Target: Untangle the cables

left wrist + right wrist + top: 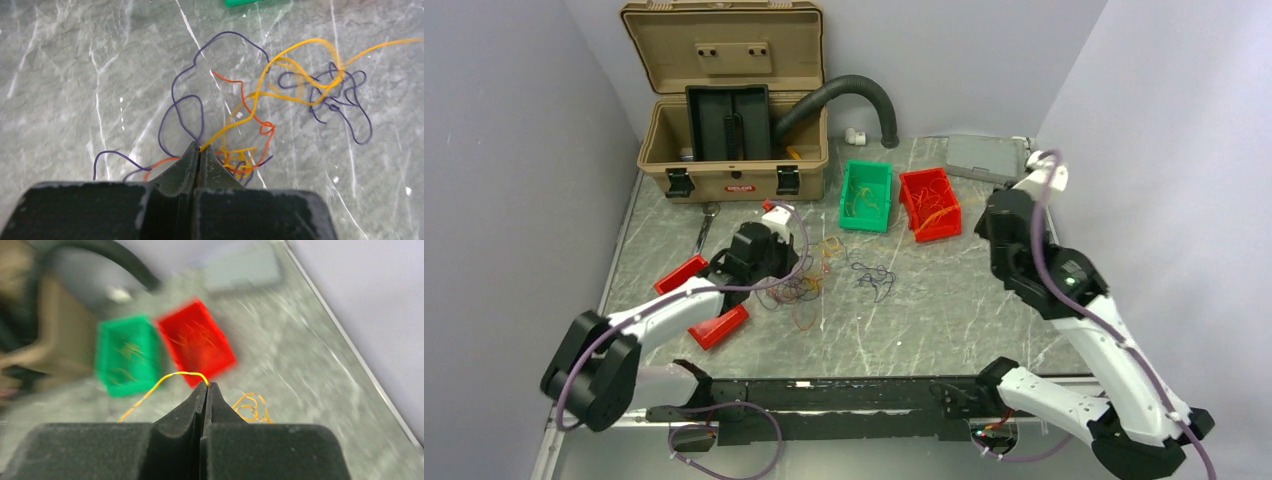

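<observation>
Tan plastic forms the open case [709,185] at the upper left of the top view. A small red-and-white plate is fixed to its front, but its writing is too small to be read. Lower and a little to the right, the left gripper [200,150] is seen shut, its jaws pinched on a yellow strand [235,125]. That strand runs into the cables [280,95], a loose heap of purple, orange and yellow loops lying on the marble-patterned table [60,75], near the middle of the top view. The pinch at one end is judged to be meant for drawing this strand out of the heap. Further right, a green bin [867,227] and a red bin [939,235] are set side by side, with thin strands in each, presumably to receive separated ones. At the right, the right gripper [207,385] is closed on the same yellow cable [165,381], apparently raised near the bins.
</observation>
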`<act>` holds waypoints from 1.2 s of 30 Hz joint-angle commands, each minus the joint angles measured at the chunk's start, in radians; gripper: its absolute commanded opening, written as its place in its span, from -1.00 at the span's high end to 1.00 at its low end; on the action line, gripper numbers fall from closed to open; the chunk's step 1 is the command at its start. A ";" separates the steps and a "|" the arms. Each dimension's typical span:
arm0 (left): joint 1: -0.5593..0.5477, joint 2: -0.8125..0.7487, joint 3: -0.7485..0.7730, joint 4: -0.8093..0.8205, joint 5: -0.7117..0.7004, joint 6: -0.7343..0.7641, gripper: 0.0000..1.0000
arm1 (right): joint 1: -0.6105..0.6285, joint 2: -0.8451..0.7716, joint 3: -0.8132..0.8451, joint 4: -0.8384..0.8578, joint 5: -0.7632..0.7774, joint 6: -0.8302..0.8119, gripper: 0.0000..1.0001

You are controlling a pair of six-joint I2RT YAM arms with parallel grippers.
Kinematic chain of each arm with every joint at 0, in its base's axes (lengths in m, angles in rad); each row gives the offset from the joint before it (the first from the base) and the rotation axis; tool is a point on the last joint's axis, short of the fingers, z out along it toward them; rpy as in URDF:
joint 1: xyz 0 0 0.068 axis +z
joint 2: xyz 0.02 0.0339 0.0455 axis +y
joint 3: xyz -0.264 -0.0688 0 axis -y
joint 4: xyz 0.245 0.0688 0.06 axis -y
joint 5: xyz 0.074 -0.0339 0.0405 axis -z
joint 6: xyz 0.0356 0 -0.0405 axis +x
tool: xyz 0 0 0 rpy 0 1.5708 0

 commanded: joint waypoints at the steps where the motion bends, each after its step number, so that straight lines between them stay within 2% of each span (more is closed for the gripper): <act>1: -0.001 -0.153 -0.047 -0.041 -0.023 -0.030 1.00 | -0.105 -0.020 -0.219 -0.247 0.084 0.253 1.00; 3: -0.003 -0.187 -0.059 -0.049 -0.023 -0.027 1.00 | -0.164 -0.053 -0.310 -0.270 0.015 0.349 1.00; 4: -0.002 -0.201 -0.065 -0.041 -0.017 -0.021 1.00 | -0.185 -0.073 -0.348 -0.280 -0.006 0.402 0.92; 5: -0.004 -0.212 -0.073 -0.025 0.006 -0.011 1.00 | -0.197 -0.095 -0.393 -0.282 -0.024 0.439 0.57; 6: -0.006 -0.220 -0.077 -0.009 0.039 -0.001 1.00 | -0.203 -0.118 -0.417 -0.271 -0.043 0.456 -0.07; 7: -0.012 -0.224 -0.079 0.002 0.065 0.009 1.00 | -0.205 -0.142 -0.442 -0.249 -0.066 0.454 -0.55; 8: -0.023 -0.226 -0.078 0.008 0.078 0.018 1.00 | -0.205 -0.163 -0.462 -0.208 -0.101 0.423 -0.77; 9: -0.038 -0.227 -0.072 0.008 0.082 0.024 1.00 | -0.206 -0.180 -0.481 -0.145 -0.155 0.352 -0.83; 13: -0.088 -0.235 -0.051 -0.010 0.049 0.049 1.00 | -0.203 -0.194 -0.530 0.068 -0.493 0.024 -0.79; 20: -0.097 -0.276 -0.034 -0.048 0.020 0.044 1.00 | -0.189 -0.058 -0.544 0.236 -0.831 -0.137 -0.73; 28: -0.101 -0.299 -0.042 -0.058 -0.004 0.033 1.00 | -0.042 0.019 -0.615 0.553 -0.947 -0.257 -0.72; 32: -0.101 -0.306 -0.039 -0.064 -0.007 0.034 1.00 | 0.006 0.097 -0.627 0.652 -1.003 -0.337 -0.57; 36: -0.102 -0.315 -0.037 -0.069 -0.009 0.030 1.00 | 0.056 0.200 -0.626 0.715 -1.017 -0.421 -0.52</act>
